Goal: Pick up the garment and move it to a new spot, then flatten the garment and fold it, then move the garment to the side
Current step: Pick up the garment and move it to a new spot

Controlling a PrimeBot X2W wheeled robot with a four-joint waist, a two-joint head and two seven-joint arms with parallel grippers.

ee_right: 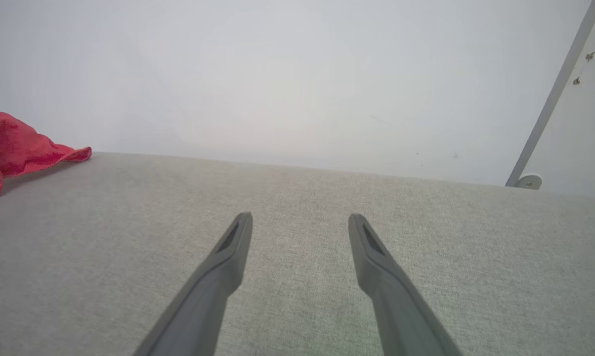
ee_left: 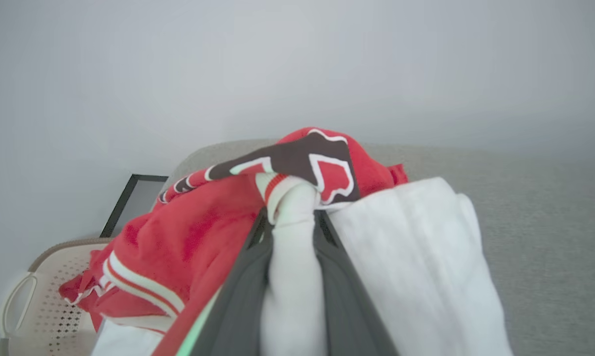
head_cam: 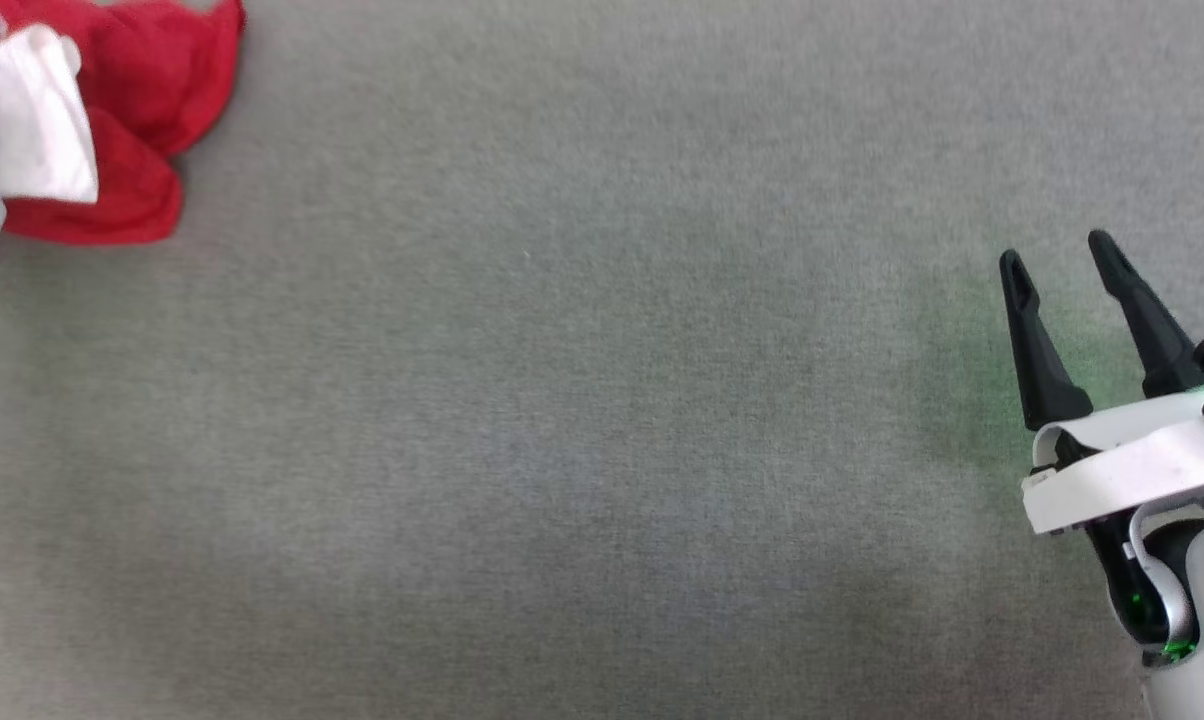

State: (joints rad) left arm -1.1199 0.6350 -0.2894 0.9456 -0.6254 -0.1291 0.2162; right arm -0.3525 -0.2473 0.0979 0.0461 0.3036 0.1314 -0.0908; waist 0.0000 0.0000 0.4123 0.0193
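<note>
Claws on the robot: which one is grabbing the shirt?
The left claw: its dark fingers pinch a white fold of the soft red-and-white jersey shirt. The right claw stands open over the grey fabric surface, holding nothing.

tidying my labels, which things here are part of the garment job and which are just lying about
Job in hand: garment, a white fold pinched by the left gripper; right gripper, open over the grey surface.
Lying about: perforated basket; black-framed panel; slanted pole.
</note>
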